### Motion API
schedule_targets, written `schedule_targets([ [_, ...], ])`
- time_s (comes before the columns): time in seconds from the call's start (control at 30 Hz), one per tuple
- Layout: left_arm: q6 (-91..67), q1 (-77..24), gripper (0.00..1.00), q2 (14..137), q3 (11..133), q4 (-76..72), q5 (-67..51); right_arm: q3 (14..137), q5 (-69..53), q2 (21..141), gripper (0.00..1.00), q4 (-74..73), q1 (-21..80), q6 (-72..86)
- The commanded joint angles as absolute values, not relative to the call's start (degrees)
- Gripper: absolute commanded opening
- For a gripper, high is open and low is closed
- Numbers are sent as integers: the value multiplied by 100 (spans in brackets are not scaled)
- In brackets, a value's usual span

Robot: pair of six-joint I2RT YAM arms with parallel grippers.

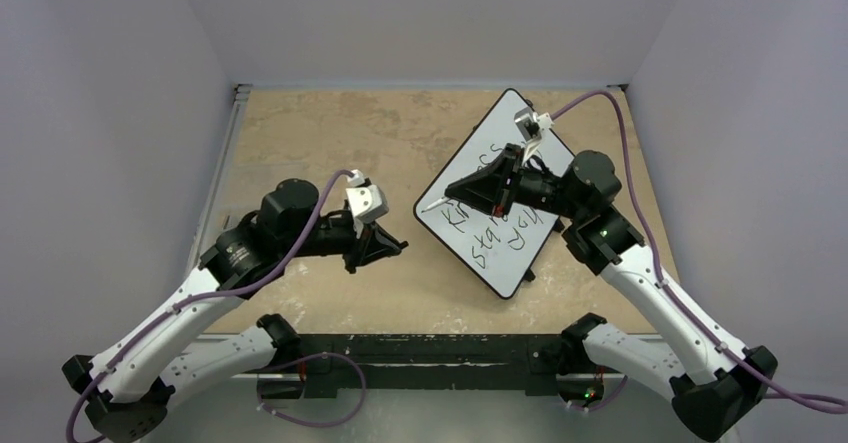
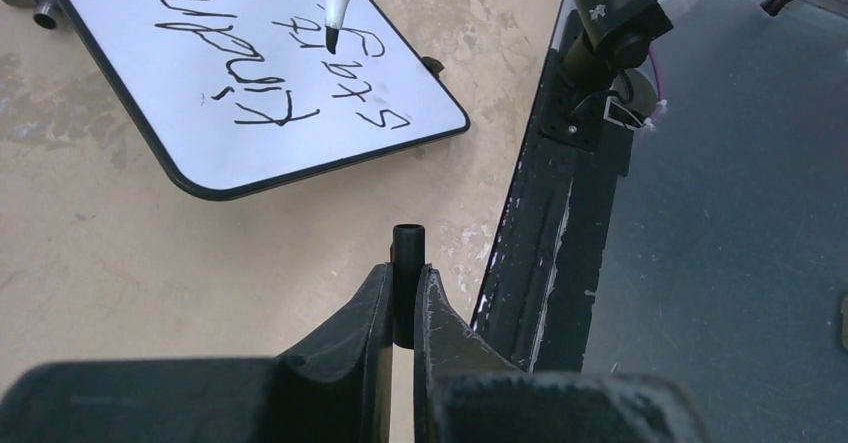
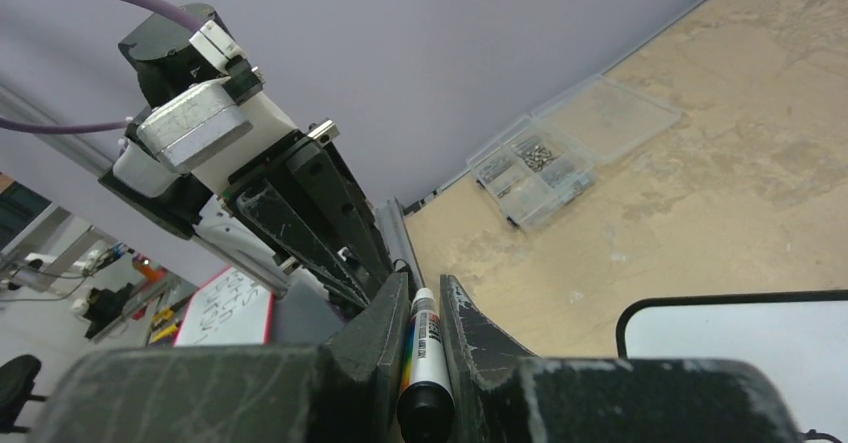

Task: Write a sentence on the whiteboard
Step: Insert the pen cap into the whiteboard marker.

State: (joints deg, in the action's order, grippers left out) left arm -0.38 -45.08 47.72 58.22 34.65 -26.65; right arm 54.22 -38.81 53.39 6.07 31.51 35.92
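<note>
The whiteboard point(image 1: 503, 115) lies skewed on the surface point(image 1: 330, 133), bearing the sentence point(image 2: 280, 73) in black handwriting, two of its three lines partly legible as "Kindne…" and "start". Over the whiteboard the right claw point(image 3: 425, 285) is pinching a marker point(image 3: 424, 363), its uncapped black tip above the lettering. Left of the whiteboard, clear of its rim, the left claw point(image 2: 404, 273) pinches a small black cap point(image 2: 407, 245).

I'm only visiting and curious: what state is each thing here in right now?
whiteboard: written on, askew on the table.
sentence: three black handwritten lines.
marker: uncapped, tip high above the whiteboard.
cap: off the marker.
left gripper: shut on the cap.
right gripper: shut on the marker.
</note>
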Motion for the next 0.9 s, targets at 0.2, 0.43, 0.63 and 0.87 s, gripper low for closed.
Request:
schedule_targets([
  [0.2,-358,-4114,0,4229,5430,2428,-3599,5327,-4356,5429,0,1438,3295,4102],
  [0.43,-652,-3984,0,4143,5284,2069,-3709,5225,-4261,5516,0,1552,3566,4120],
  [0.63,-794,-3930,0,4122,5210,1946,-3648,5221,-4195,5590,0,1626,3736,4113],
  [0.87,-906,-3903,0,4039,5125,1780,-3567,5183,-4157,5616,0,1611,3785,4087],
])
